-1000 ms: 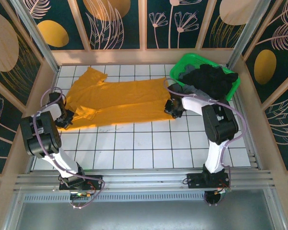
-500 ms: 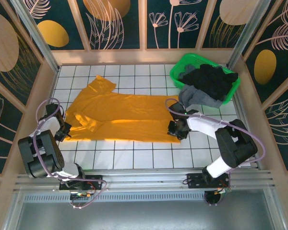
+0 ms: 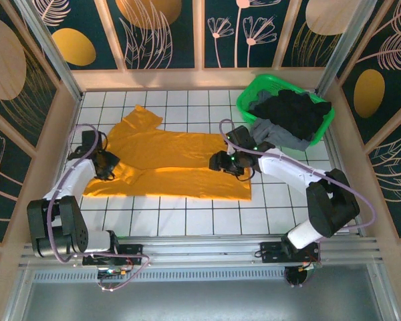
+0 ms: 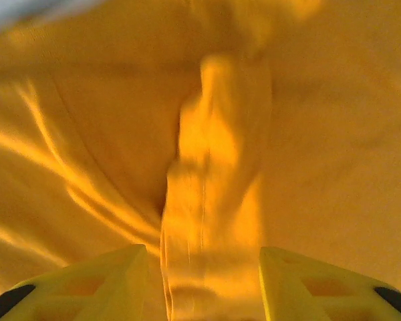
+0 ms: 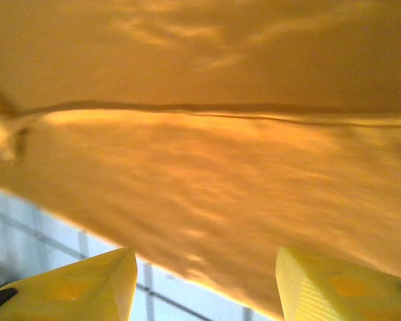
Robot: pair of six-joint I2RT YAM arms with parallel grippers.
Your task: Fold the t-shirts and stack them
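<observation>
The large mustard-orange t-shirt (image 3: 177, 157) lies spread over the white tiled table, a sleeve pointing to the far left. My left gripper (image 3: 107, 164) hovers over its left part, open; in the left wrist view a raised ridge of orange cloth (image 4: 210, 174) runs between the yellow fingers (image 4: 100, 281). Over the shirt's right part my right gripper (image 3: 220, 162) is open too, and its wrist view has the shirt (image 5: 200, 80) and its near hem above the tiles. Black t-shirts (image 3: 295, 110) and a grey one (image 3: 275, 135) sit heaped in the basket.
The bright green plastic basket (image 3: 257, 85) stands at the far right corner, cloth spilling over its near rim. Bare white tiles (image 3: 187, 215) lie between the shirt and the arm bases. Wooden walls close the table on three sides.
Both grippers moved from the shirt's near corners inward over the cloth, and their arms swung with them. The shirt now lies flat with its near hem closer to the bases than a second ago.
</observation>
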